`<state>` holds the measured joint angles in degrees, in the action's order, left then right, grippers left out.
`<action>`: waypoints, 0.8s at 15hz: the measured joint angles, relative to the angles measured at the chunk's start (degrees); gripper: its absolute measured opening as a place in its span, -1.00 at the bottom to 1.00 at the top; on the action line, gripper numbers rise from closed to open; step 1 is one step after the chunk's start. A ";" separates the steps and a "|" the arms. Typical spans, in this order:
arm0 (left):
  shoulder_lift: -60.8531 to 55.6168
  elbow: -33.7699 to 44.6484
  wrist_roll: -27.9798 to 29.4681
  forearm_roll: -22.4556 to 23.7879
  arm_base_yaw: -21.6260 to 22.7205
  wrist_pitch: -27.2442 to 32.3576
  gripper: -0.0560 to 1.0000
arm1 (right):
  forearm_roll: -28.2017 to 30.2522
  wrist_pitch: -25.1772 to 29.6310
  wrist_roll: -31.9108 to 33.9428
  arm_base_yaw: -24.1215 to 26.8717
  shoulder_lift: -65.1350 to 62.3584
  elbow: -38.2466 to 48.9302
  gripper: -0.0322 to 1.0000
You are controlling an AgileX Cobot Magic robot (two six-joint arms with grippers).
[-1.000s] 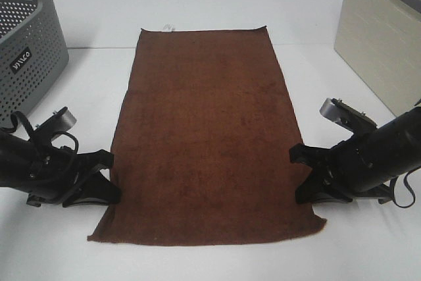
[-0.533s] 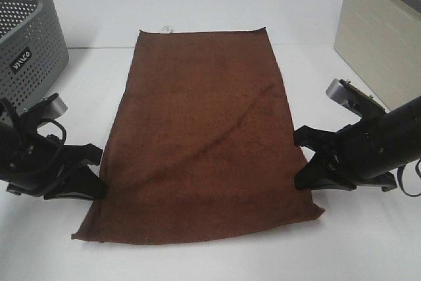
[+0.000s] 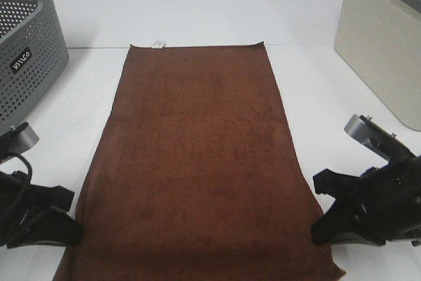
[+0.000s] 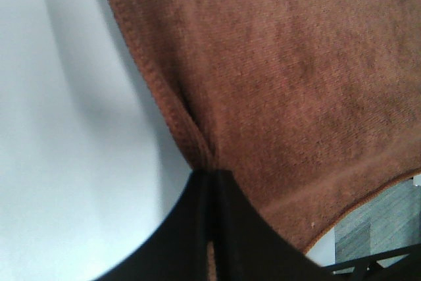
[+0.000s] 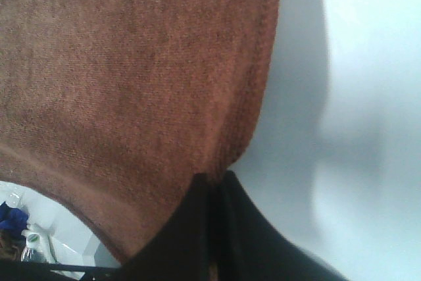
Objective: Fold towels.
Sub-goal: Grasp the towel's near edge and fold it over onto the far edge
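The white desk (image 3: 217,4) is the biggest thing here. The dark reddish-brown towel (image 3: 197,156) lies lengthwise down the middle of it, spread open in a single layer with no fold in it yet. Off the towel's far right corner there's a beige cabinet (image 3: 385,44), well apart from the cloth. Off its far left corner is a grey perforated basket (image 3: 29,44), also not touching. Neither looks involved right now.

Both arms sit at the towel's near end, one on each long edge. The left tool (image 4: 209,179) is pinched tight on the towel's left hem, and the cloth puckers into a little crease right where the fingers bite. The right tool (image 5: 212,182) does the mirror thing on the right hem, clamped down with the edge bunched into it. In both wrist views there's a shadow on the desk beside the held edge. So I'd say the near end is lifted a bit off the surface while the far end lies flat.

My guess at the why: grabbing matching spots on both sides keeps the near edge straight and taut, so it can be carried over toward the far edge for a first fold in half. An uneven pull would skew it.

Smallest bit: a little white tag (image 3: 158,45) on the towel's far short edge, near its left corner.
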<state>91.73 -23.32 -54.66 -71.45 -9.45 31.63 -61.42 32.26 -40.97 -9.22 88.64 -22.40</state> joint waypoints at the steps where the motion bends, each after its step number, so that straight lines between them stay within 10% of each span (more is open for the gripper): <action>1: -1.55 1.83 0.00 0.00 0.00 0.00 -0.89 | 0.11 0.11 0.00 0.00 -0.86 1.38 -0.94; 8: -3.55 -2.69 6.88 0.80 0.00 0.17 -0.89 | 5.84 0.92 2.98 0.00 -1.20 -7.91 -0.94; 12: 1.09 -17.48 18.91 10.26 0.00 2.23 -0.89 | 13.81 6.02 11.06 0.00 2.64 -24.81 -0.94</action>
<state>92.82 -40.79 -35.75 -61.19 -9.45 33.86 -47.61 38.27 -29.91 -9.22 91.27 -47.21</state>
